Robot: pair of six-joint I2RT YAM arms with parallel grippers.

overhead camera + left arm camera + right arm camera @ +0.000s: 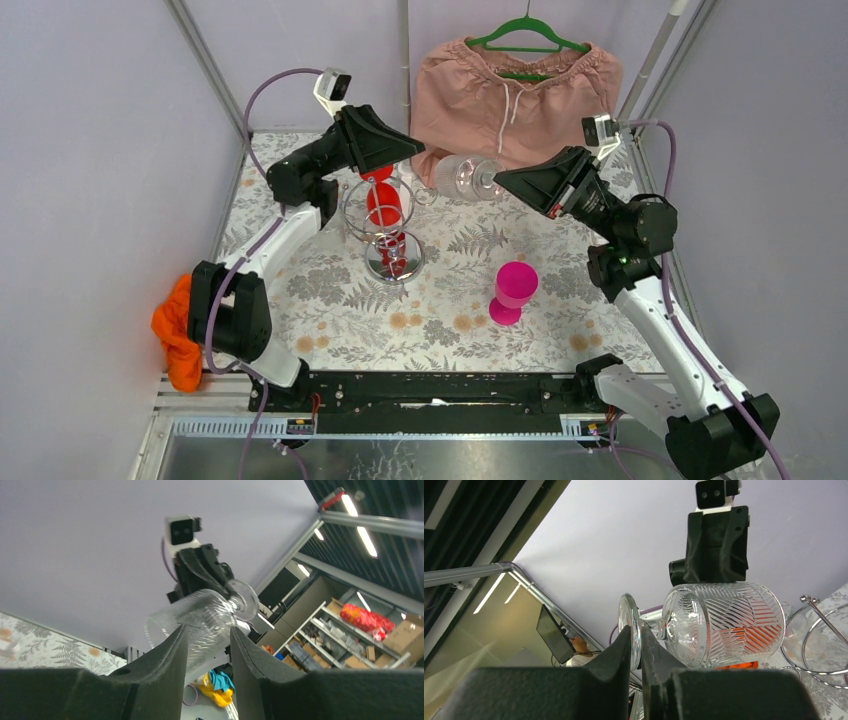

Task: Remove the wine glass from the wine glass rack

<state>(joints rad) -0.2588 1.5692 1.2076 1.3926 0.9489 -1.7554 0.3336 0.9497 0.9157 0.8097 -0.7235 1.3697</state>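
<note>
A clear cut-glass wine glass (465, 178) hangs sideways in the air between my two grippers, off to the right of the chrome wine glass rack (393, 262). My right gripper (500, 180) is shut on the glass's foot disc (629, 625), with the bowl (724, 625) to its left. My left gripper (418, 150) is open at the bowl's rim end; the bowl (200, 612) shows between and beyond its spread fingers (160, 665). A red wine glass (383, 200) still hangs upside down on the rack.
A pink wine glass (514, 288) stands upright on the floral table, right of the rack. A pink garment (520, 90) on a green hanger hangs at the back wall. An orange cloth (175, 330) lies at the table's left edge.
</note>
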